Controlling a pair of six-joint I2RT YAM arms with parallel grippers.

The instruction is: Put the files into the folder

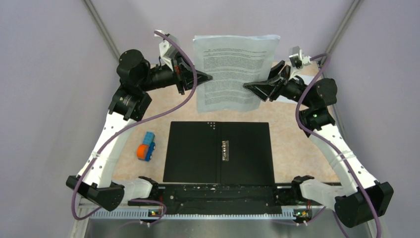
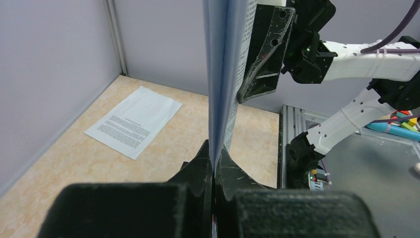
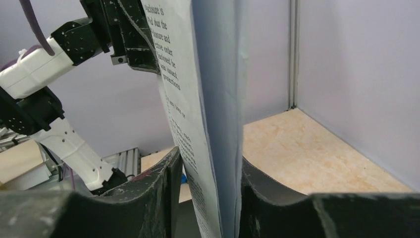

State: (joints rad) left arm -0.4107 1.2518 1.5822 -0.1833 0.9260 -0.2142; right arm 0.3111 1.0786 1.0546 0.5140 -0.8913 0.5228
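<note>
The files hang upright in the air over the far half of the table, printed side toward the top camera. My left gripper is shut on their left edge; the left wrist view shows the fingertips pinched on the stack. My right gripper reaches in from the right. Its jaws stand apart around the right edge of the files, with a gap on one side. The folder lies open and flat below, black inside up, its metal clip along the spine.
One more printed sheet lies flat on the beige tabletop near the far wall. A small blue-and-orange block sits left of the folder. Grey walls close in the back and both sides.
</note>
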